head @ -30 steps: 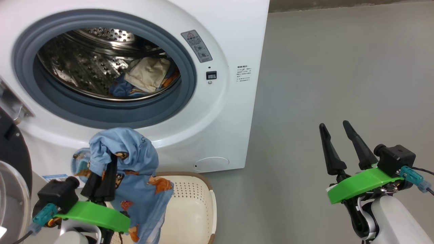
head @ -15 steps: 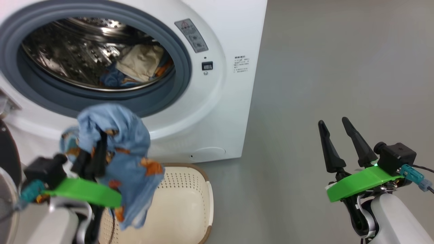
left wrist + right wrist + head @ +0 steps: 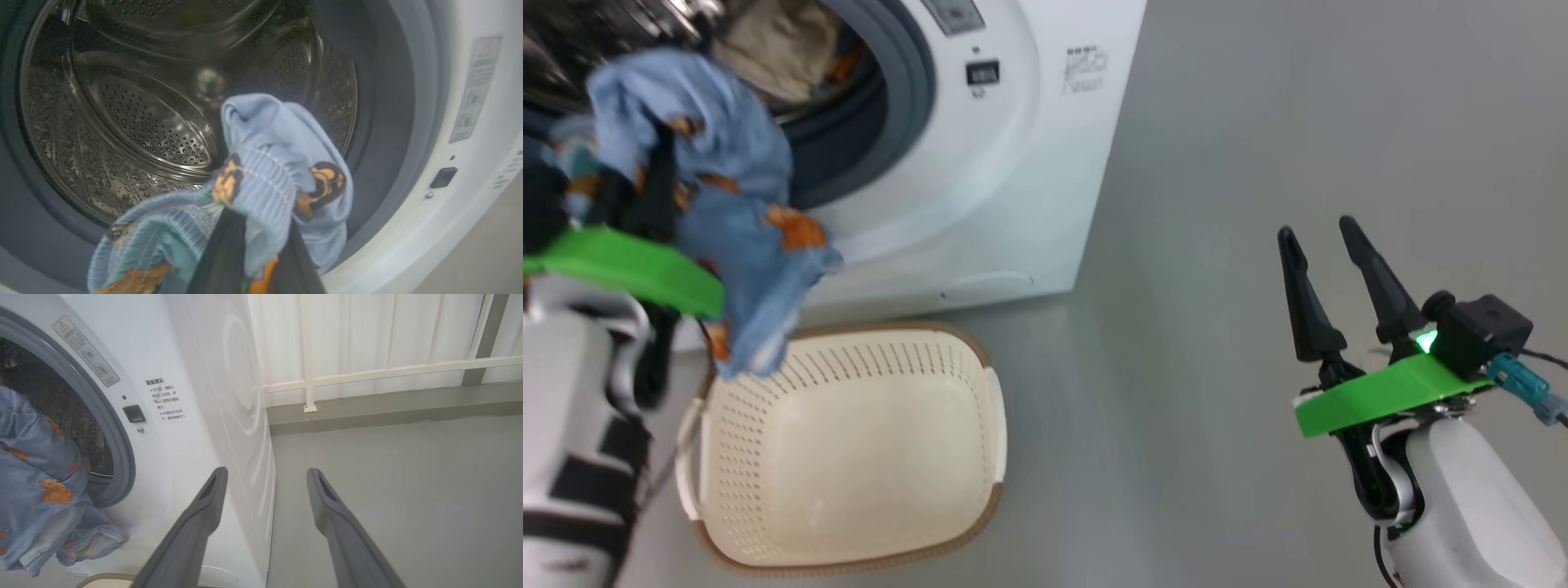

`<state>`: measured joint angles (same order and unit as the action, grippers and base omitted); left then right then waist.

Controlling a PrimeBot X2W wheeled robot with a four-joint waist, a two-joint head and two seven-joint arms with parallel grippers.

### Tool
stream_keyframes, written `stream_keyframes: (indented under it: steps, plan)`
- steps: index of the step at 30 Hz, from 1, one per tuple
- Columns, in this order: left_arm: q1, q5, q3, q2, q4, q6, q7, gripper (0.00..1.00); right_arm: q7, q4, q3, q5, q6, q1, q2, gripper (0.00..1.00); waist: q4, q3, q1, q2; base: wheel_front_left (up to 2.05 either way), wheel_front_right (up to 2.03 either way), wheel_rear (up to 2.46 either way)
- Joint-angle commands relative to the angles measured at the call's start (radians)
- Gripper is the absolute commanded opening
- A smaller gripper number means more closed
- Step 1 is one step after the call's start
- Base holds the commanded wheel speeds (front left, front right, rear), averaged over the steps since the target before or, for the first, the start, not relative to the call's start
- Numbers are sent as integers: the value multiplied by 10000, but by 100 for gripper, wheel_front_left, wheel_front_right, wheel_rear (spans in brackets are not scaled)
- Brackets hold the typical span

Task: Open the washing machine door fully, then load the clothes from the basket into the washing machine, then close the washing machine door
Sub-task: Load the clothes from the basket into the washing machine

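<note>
Since 1 s ago: head cam has swung (whole frame shifted). Apart from that, left gripper w/ blue garment has moved level toward washing machine. In view it was below the gasket and now overlaps the opening.

Head view:
- Garment upper left, draped over the dark fingers; jaws pinching the cloth, tips buried in it.
- Its lower tail hangs in front of the basket rim, upper-left corner; can't tell if touching.
- Basket lower centre-left, on grey floor, just in front of machine.
- Cream piece inside the opening, top edge, left of centre.
- Right gripper lower right, well apart from machine, fingers spread over floor.

Left wrist view:
- Two fingers rise at bottom centre, close together, gripping the bunched garment.
- Steel drum behind, upper left; gasket band at right.
- Garment sits in front of opening's lower right part.

Right wrist view:
- Fingers wide apart, bottom centre.
- Machine front + side panel at left, garment at left edge before the opening.
- White railing upper right.
</note>
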<state>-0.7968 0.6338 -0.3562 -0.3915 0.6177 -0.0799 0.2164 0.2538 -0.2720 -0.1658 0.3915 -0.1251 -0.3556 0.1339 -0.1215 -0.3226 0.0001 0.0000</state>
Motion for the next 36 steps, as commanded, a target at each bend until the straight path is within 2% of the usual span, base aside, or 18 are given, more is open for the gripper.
stream_keyframes:
  steps: [1,10,20,26,30,31,32,33,36]
  plan:
    - [-702,-205,286,-548,118,-73,96,0,80,355,-149,-192,-56,-257,-60,100,-538,-1222,-1,0,0,0,0]
    - [-3668,-379,28,-869,2182,-436,231,0,80,916,-73,-510,-56,-631,-516,100,-1153,-3195,-1,0,0,0,0]
    - [-5869,-578,-489,-1460,3545,-502,294,0,80,1174,-191,-508,-56,-788,-803,100,-1931,-4323,-1,0,0,0,0]
    - [-6787,-1037,-854,-1601,3447,-505,437,0,80,1285,-133,-367,-56,-675,-832,100,-2136,-4498,-1,0,0,0,0]
    - [-6914,-1625,-16,-1751,1881,-41,449,0,80,1331,-199,-190,-56,-752,-834,100,-2196,-4517,-1,0,0,0,0]
    - [-6754,-1787,208,-1759,1572,73,450,25,80,1325,-224,-152,-56,-775,-834,100,-2207,-4487,-1,0,0,0,0]
    - [-6580,-1934,403,-1750,1341,153,450,66,80,1311,-244,-128,-56,-793,-835,100,-2213,-4447,-1,0,0,0,0]
    - [-6385,-2027,579,-1711,1247,194,451,100,80,1287,-255,-115,-56,-801,-835,100,-2210,-4394,-1,0,0,0,0]
    - [-5959,-1977,782,-1473,2047,113,451,100,80,1166,-233,-134,-56,-783,-835,100,-2148,-4207,-1,0,0,0,0]
